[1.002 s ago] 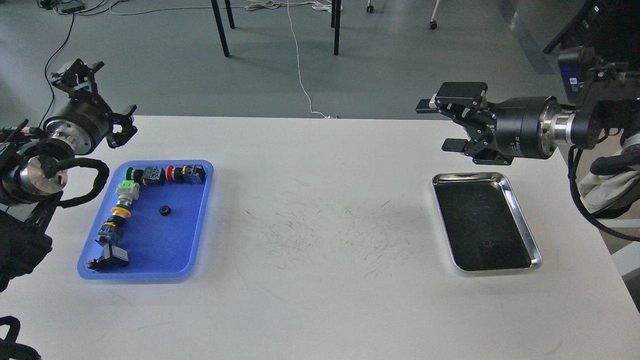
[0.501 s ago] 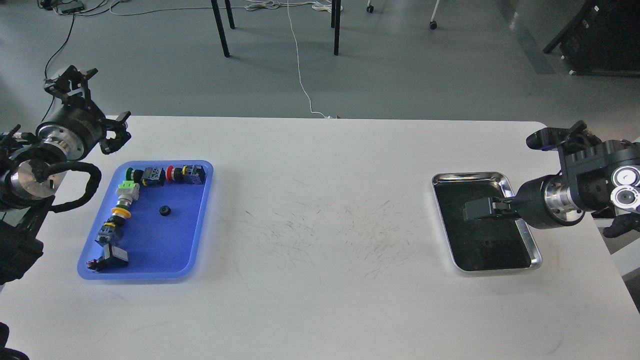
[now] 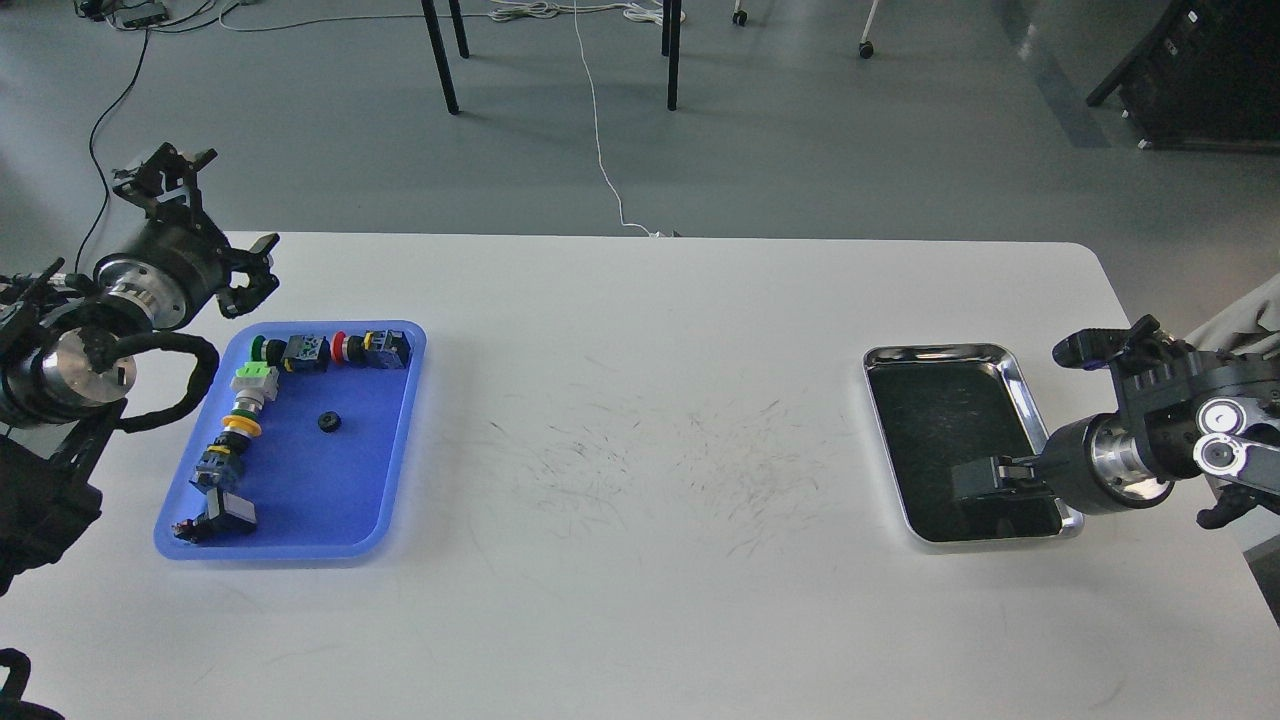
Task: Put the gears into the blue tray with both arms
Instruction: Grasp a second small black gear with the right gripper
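The blue tray [image 3: 320, 485] lies at the table's left. One black gear [image 3: 327, 422] rests on its floor near the middle. My left gripper [image 3: 225, 208] hovers beyond the tray's far-left corner, open and empty. My right gripper [image 3: 985, 483] reaches in from the right and sits low in the near end of the silver tray [image 3: 1012, 372]. Its fingers are dark against the dark tray bottom, so I cannot tell whether they are open or shut. Any gear beneath them is hidden.
Colourful push-button switches [image 3: 330, 350] line the blue tray's far and left sides. The white table [image 3: 640, 420] between the trays shows scuff marks. Chair legs and cables stand on the floor beyond the far edge.
My right gripper dropped from above the silver tray's far end into the tray, then slid to its near end. My left gripper wobbled slightly, staying open.
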Motion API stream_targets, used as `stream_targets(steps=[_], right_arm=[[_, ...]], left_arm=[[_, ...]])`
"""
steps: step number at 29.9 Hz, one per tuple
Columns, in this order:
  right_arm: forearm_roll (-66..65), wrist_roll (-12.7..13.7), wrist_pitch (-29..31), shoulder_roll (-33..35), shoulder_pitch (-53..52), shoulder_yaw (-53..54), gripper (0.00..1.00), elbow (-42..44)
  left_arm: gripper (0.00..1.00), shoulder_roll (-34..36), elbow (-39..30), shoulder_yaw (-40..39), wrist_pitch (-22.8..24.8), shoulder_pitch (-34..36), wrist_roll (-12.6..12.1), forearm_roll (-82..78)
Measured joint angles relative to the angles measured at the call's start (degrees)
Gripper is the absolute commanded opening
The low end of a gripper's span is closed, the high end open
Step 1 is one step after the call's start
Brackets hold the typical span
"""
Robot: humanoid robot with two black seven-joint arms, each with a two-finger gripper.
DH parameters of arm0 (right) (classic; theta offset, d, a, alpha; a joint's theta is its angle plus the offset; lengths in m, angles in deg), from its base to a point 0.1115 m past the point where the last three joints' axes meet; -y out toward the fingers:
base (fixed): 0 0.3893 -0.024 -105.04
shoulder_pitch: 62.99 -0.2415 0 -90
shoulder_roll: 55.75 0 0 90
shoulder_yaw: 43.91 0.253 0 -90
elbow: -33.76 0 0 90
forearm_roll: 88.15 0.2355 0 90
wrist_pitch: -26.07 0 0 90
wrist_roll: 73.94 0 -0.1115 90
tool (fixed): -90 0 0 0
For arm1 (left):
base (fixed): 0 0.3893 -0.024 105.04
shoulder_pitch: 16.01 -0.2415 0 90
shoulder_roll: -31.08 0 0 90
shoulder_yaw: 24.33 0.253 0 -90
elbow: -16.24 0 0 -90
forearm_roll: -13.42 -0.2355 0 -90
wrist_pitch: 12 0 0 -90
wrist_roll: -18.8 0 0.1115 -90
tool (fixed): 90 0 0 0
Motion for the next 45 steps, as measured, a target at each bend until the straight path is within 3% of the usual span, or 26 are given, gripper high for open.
stream_targets(steps=[8, 21, 35, 36, 37, 38, 45], right_arm=[[-0.13, -0.01, 0.0, -3.68, 0.2, 0.05, 0.97, 3.25], [-1.35, -0.1, 0.0, -5.33, 1.76, -0.05, 0.81, 6.21], [-4.26, -0.1, 0.0, -6.53, 2.27, -0.13, 0.33, 7.44], [-4.37, -0.11, 0.0, -6.73, 2.27, -0.13, 0.23, 7.62], [-4.44, -0.11, 0.0, -6.89, 2.27, -0.13, 0.06, 7.89], [-4.48, -0.1, 0.0, -7.01, 2.26, -0.13, 0.01, 8.11], [-4.54, -1.18, 0.0, -7.3, 2.26, -0.11, 0.01, 8.49]], left_arm=[[0.98, 0.73, 0.08, 0.03, 0.06, 0.1, 0.0, 0.0], [0.98, 1.01, 0.1, -0.03, 0.0, 0.23, 0.0, 0.0], [0.98, 1.49, 0.09, 0.06, -0.09, 0.23, -0.04, 0.0], [0.98, 1.5, 0.1, 0.06, -0.09, 0.23, -0.04, 0.0], [0.98, 1.51, 0.09, 0.06, -0.09, 0.23, -0.04, 0.0], [0.98, 1.51, 0.09, 0.06, -0.09, 0.23, -0.04, 0.0], [0.98, 1.72, 0.1, 0.06, -0.09, 0.23, -0.03, 0.0]])
